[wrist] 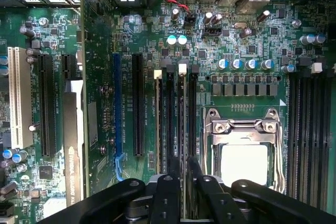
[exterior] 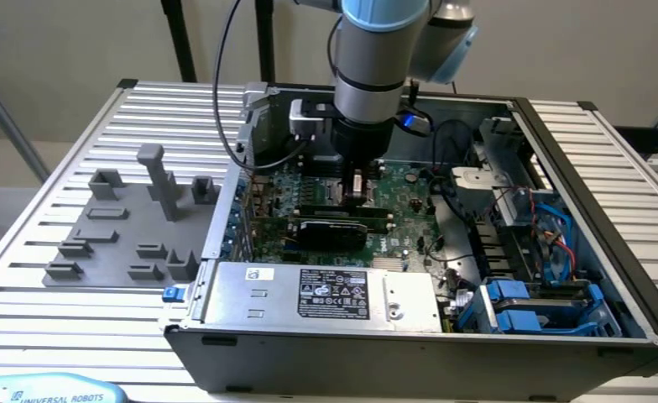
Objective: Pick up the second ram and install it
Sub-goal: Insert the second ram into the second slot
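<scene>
Straddling second ram (wrist: 182, 145) edge-on, fingers (wrist: 167, 192) between memory slots (wrist: 164, 124).

Slatted table (exterior: 71, 151); computer case (exterior: 419, 353); grey fixture (exterior: 127, 243)

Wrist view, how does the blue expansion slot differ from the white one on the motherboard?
The blue slot is longer than the white slot. The blue slot lies nearer the second ram straddled by the end effector; the white slot sits farther off. Both run parallel on the green motherboard.
</scene>
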Robot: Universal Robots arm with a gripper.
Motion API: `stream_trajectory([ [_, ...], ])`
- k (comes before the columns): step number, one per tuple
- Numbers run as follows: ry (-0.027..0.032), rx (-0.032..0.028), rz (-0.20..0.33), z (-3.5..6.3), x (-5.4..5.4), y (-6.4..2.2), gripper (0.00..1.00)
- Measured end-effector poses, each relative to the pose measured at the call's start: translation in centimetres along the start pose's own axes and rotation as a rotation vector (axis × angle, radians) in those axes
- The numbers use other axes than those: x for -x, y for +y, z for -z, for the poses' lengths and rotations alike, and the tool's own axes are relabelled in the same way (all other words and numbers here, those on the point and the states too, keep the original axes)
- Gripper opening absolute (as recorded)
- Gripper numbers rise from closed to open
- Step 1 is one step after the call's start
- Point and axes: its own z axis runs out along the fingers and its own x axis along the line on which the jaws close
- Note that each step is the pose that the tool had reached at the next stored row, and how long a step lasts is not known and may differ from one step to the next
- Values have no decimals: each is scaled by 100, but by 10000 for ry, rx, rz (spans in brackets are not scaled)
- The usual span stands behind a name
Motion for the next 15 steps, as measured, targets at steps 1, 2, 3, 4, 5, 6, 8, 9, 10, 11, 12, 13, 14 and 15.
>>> stream_trajectory([
  [1,-2,-1,0,32,1,0,21],
  [2,-5,-1,1,72,2,1,21],
  [3,-8,0,2,107,3,2,21],
  [4,-8,0,3,134,4,4,21],
  [5,-10,0,2,153,5,9,21],
  [6,-9,0,1,160,5,13,21],
  [8,-12,-1,2,161,5,15,19],
  [9,-13,-1,2,161,5,15,12],
  [10,-14,-1,2,161,5,15,11],
  [11,-13,0,2,161,5,15,11],
  [12,-12,0,2,161,5,15,11],
  [13,-12,0,2,161,5,16,11],
  [14,-12,0,2,161,5,15,11],
  [15,-12,0,2,161,5,15,11],
])
